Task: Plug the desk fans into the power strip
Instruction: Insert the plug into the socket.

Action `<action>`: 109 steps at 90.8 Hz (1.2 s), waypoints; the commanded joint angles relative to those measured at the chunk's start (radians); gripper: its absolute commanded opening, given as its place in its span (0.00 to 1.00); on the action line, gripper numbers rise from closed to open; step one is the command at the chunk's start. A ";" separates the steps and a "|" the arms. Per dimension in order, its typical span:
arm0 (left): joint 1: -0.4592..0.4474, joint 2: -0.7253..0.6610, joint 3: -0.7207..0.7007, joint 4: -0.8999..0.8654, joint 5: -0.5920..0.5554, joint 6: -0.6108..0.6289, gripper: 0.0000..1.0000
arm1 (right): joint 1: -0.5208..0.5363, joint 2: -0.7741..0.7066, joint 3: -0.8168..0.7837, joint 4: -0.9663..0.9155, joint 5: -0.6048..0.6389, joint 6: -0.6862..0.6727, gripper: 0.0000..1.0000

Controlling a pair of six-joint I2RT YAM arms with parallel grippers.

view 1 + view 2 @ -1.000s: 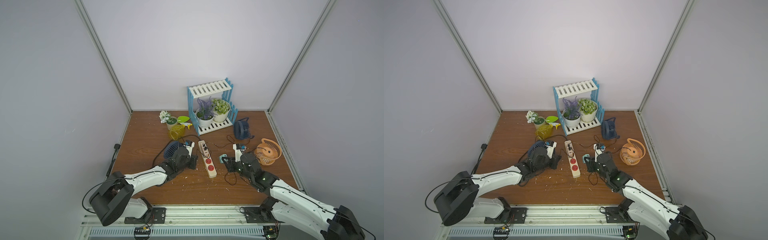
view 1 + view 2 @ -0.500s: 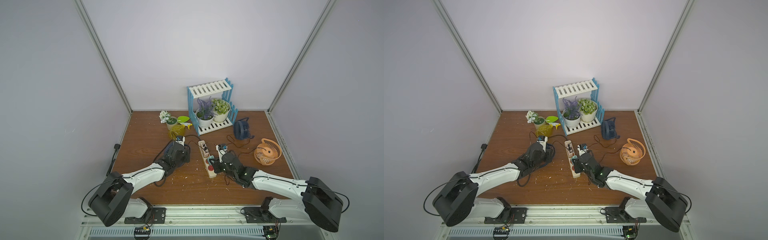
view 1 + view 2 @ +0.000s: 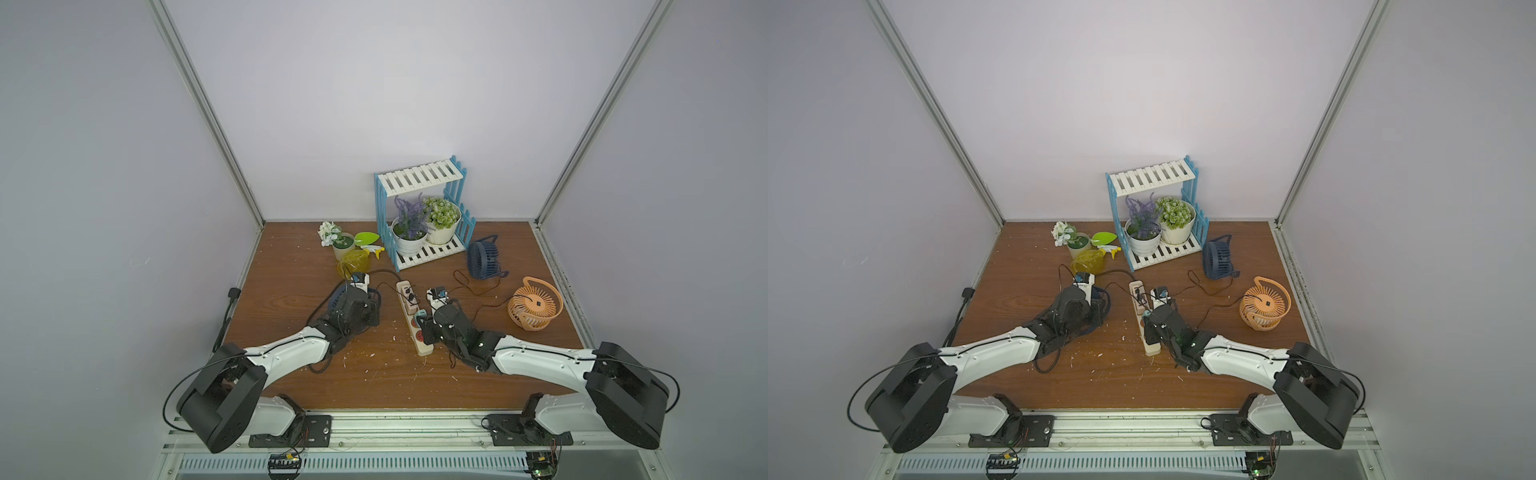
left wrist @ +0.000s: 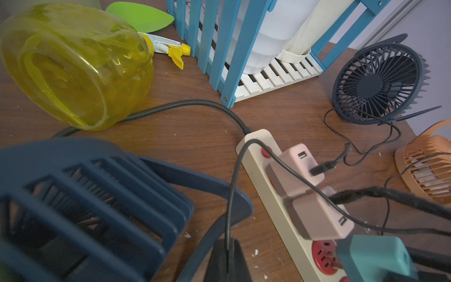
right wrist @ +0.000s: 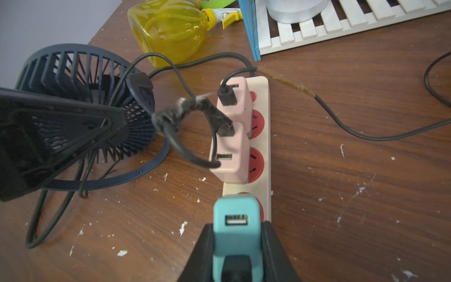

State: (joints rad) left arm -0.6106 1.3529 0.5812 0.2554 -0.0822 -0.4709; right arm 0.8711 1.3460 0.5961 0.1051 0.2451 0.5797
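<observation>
On the wooden bench, the navy desk fan stands to the left of the cream power strip, whose long axis runs away from the robot. Nearer to it, the right hand pinches a teal adapter just over a free red socket. The left hand is pressed together on a thin black cord.

Right of the power strip you've got bare worktop, only a loose cord crossing far back. Left side's tight: dark blue fan sits close. Pink adapters fill the far sockets, w/ a thin cord from the left claw arcing over them. Right claw w/ teal adapter sits over the near end. Shelf & yellow bottle block beyond the far end.
</observation>
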 commanded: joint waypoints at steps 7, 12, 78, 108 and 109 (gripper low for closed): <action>0.011 0.000 -0.007 0.013 0.017 -0.011 0.00 | 0.008 0.027 0.022 -0.024 -0.002 0.007 0.00; 0.010 0.000 -0.009 0.014 0.019 -0.013 0.00 | 0.008 0.029 0.018 -0.026 -0.006 0.009 0.00; 0.002 -0.087 0.017 -0.011 0.201 -0.054 0.49 | 0.035 0.190 0.133 -0.369 -0.020 -0.032 0.00; -0.100 -0.071 -0.007 0.023 0.261 -0.247 0.52 | 0.034 0.257 0.150 -0.527 -0.076 -0.066 0.00; -0.100 -0.070 -0.008 0.029 0.266 -0.256 0.52 | 0.035 0.254 0.145 -0.529 -0.084 -0.064 0.00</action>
State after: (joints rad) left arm -0.6933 1.2648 0.5816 0.2539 0.1307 -0.6212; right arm 0.8993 1.5230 0.8181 -0.1619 0.2813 0.5346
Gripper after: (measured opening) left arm 0.520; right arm 0.234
